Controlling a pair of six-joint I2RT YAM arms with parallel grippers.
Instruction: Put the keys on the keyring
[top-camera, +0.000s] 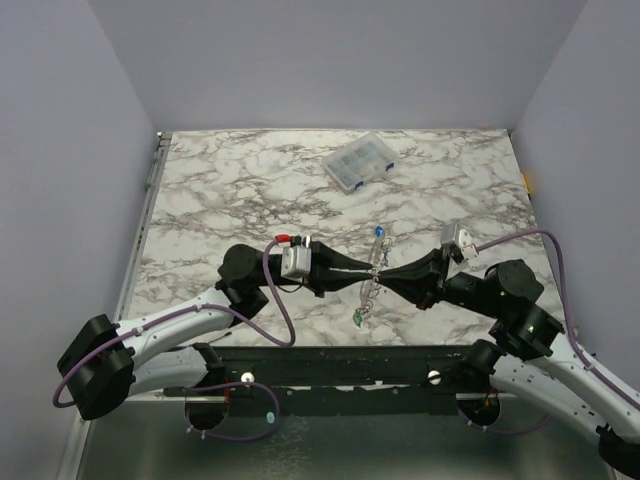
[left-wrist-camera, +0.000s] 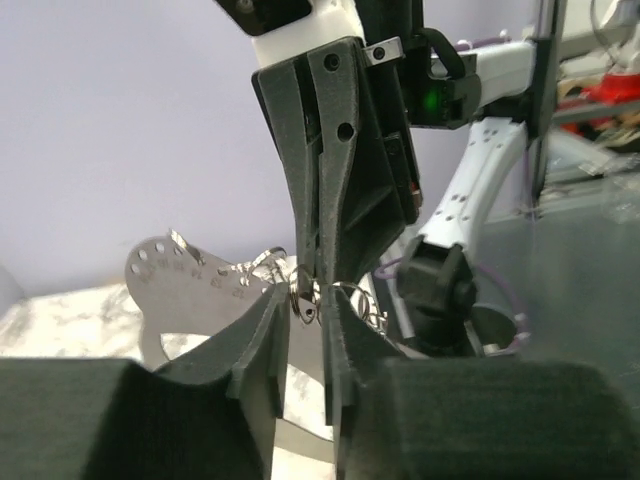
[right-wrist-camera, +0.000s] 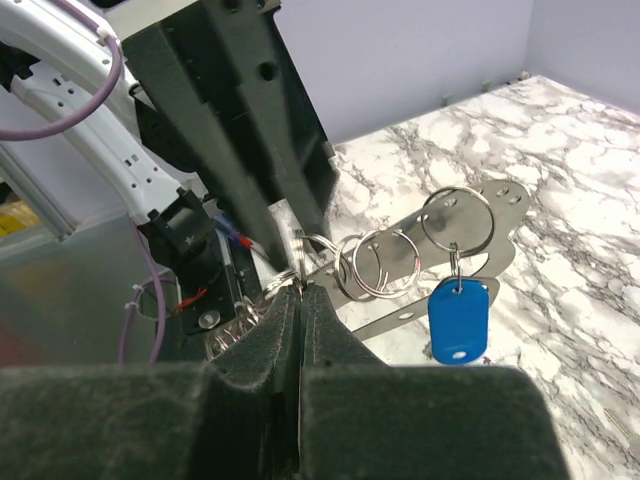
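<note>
My left gripper (top-camera: 367, 272) and right gripper (top-camera: 384, 272) meet tip to tip over the middle of the table, the right one pinching the keyring (top-camera: 375, 272), a string of linked silvery rings (right-wrist-camera: 380, 262). In the left wrist view a small ring (left-wrist-camera: 303, 300) sits between my left gripper (left-wrist-camera: 305, 305), and the right one closes on it from above. My right gripper (right-wrist-camera: 301, 292) is shut on a ring at its tips. A blue key (right-wrist-camera: 460, 320) hangs from the far ring, next to a flat metal plate with holes (right-wrist-camera: 490, 205). A green key (top-camera: 358, 318) dangles at the near end and the blue key (top-camera: 380, 232) at the far end.
A clear plastic compartment box (top-camera: 358, 163) lies at the back of the marble table (top-camera: 220, 190). Purple walls close in the left, right and back. The arm bases and a black rail (top-camera: 330, 365) run along the near edge.
</note>
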